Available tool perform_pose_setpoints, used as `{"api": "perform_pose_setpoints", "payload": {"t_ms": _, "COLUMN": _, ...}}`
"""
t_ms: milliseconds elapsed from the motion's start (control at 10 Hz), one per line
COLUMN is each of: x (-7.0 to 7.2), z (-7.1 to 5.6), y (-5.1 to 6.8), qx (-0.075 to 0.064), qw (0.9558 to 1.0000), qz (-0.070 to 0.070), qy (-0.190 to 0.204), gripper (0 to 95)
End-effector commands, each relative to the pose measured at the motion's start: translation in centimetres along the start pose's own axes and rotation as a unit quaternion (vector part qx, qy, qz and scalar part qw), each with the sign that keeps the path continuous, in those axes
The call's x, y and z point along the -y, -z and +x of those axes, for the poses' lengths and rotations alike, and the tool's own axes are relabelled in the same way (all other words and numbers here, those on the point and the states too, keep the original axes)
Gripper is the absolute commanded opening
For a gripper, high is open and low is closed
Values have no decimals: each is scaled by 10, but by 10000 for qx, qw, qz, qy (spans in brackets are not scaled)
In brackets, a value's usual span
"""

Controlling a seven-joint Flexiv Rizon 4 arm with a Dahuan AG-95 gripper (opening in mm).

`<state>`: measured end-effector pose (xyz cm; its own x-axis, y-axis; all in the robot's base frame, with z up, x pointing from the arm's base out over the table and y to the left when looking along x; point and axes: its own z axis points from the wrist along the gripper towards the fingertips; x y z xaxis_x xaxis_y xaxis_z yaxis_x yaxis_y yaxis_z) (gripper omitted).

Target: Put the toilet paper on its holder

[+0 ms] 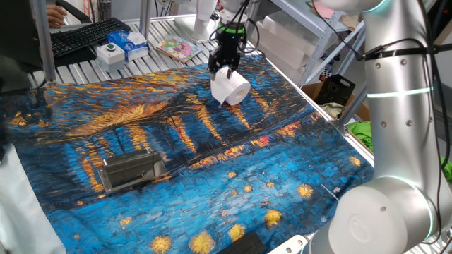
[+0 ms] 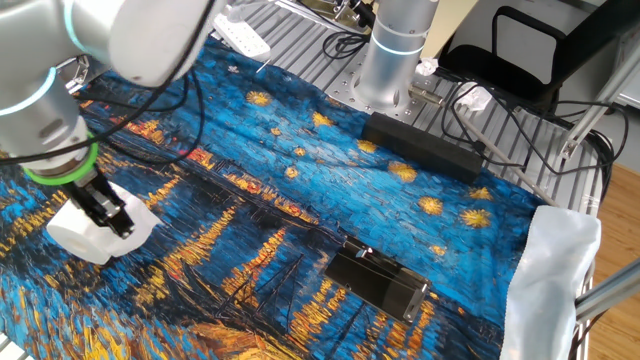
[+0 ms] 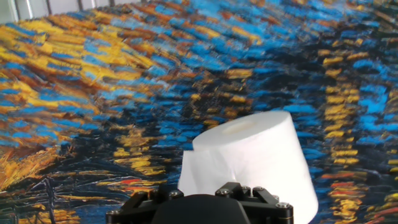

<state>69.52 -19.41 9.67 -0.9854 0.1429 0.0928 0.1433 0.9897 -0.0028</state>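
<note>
The toilet paper is a white roll held in my gripper above the painted cloth at the far side. It also shows in the other fixed view under my gripper, and fills the lower middle of the hand view. My gripper is shut on the roll, and its fingertips are visible against the roll. The holder is a grey metal bracket lying flat on the cloth at the near left, well apart from the roll. It also shows in the other fixed view.
A blue and orange painted cloth covers the table. A white button box, a blue box and a keyboard lie past the cloth's far edge. A black bar and cables lie by the arm's base.
</note>
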Motion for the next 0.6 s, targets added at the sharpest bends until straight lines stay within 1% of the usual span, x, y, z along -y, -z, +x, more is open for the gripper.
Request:
{"api": "perform_pose_setpoints", "payload": {"t_ms": 100, "x": -3, "z": 0, "y": -2, "qx": -22, "qw": 10000, "qz": -12, "qy": -40, "gripper": 570}}
{"api": "perform_pose_setpoints", "payload": {"t_ms": 600, "x": -18, "z": 14, "y": -1, "qx": -13, "qw": 9997, "qz": -35, "qy": -221, "gripper": 570}}
